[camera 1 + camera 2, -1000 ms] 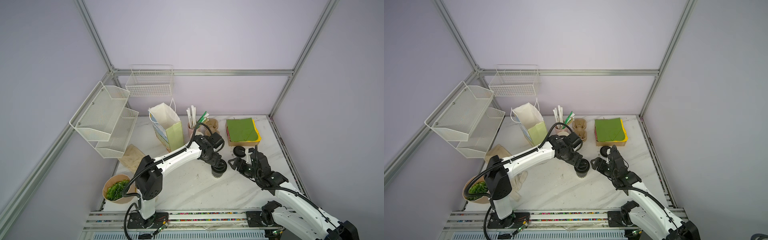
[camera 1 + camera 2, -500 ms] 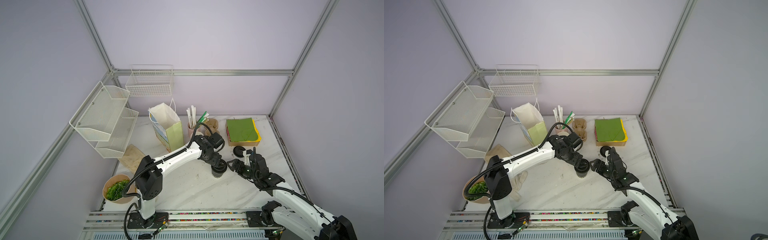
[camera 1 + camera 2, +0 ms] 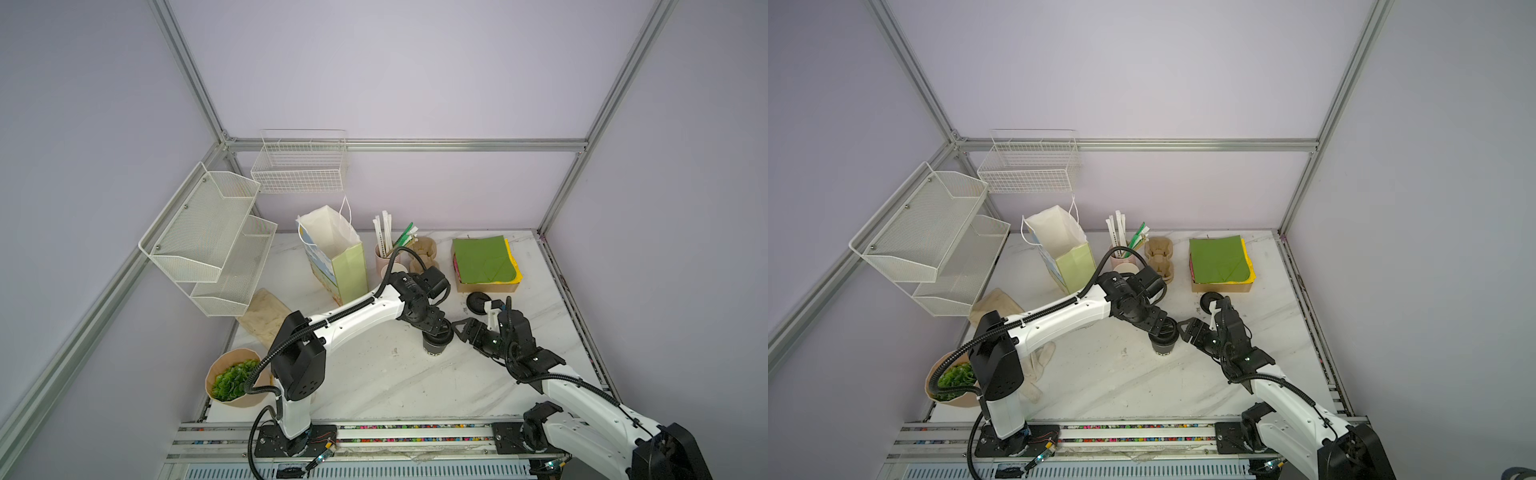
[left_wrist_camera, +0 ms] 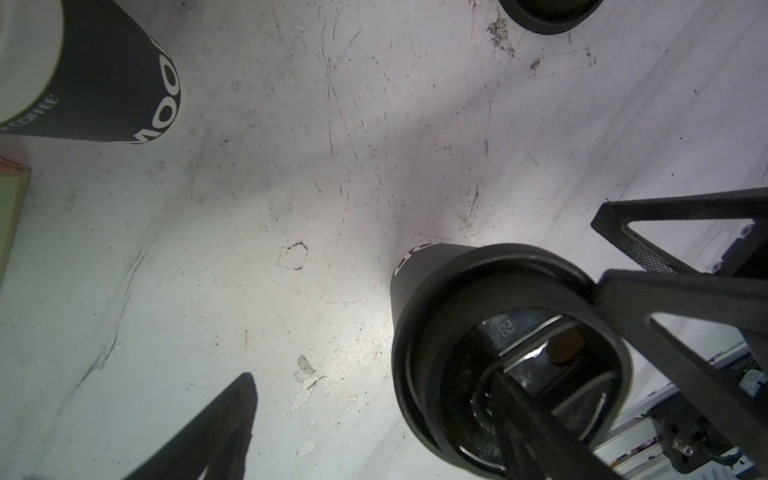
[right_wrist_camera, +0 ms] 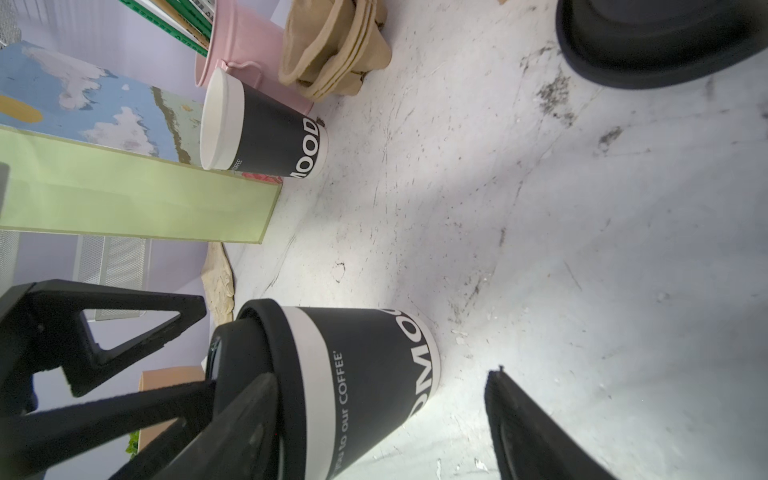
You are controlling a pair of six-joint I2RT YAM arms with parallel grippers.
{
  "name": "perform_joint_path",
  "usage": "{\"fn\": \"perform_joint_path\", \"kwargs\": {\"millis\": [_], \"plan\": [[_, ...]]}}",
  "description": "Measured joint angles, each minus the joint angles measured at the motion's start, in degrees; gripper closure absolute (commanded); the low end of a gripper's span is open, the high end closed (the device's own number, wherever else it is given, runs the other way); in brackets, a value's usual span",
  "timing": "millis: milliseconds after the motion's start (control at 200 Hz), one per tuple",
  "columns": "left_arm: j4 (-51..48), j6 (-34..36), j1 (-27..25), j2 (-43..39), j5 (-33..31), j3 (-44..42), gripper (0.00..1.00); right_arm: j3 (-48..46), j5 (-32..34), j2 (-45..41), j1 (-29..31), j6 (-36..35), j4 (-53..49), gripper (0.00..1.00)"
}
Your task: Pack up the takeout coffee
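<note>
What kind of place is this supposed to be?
Probably a mock café takeout counter inside a robot test cell: a lidded black paper coffee cup, a pale pink cup of wrapped straws and an open green-sided paper carrier bag.

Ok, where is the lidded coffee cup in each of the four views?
In a top view: lidded coffee cup below centre, where the arms meet.
In a top view: the cup again, slightly further left.
Left wrist: close up, lid toward the camera.
Right wrist: close up, side on, lettering showing.
Shared landmark: loose black lid, just beyond the cup in all four.
</note>
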Motion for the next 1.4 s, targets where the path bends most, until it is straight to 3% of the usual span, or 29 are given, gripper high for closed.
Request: {"fn": "perform_joint_path", "kwargs": {"millis": [900,1190,1400], "plan": [[8.9,-1.6,0.0,-4.9,0.7,-9.0,0.13,-2.7,2.4,-1.2,-0.1,-0.9,2.5,0.22],[9.4,-2.0,0.0,-5.2,0.6,-9.3,0.13,3.8,3.4,-2.0,0.0,-3.7,-9.5,0.21],[9.6,-2.0,0.1,-5.2,0.7,-9.4,0.13,3.6,3.7,-2.2,0.0,-3.9,-13.3,0.21]]}}
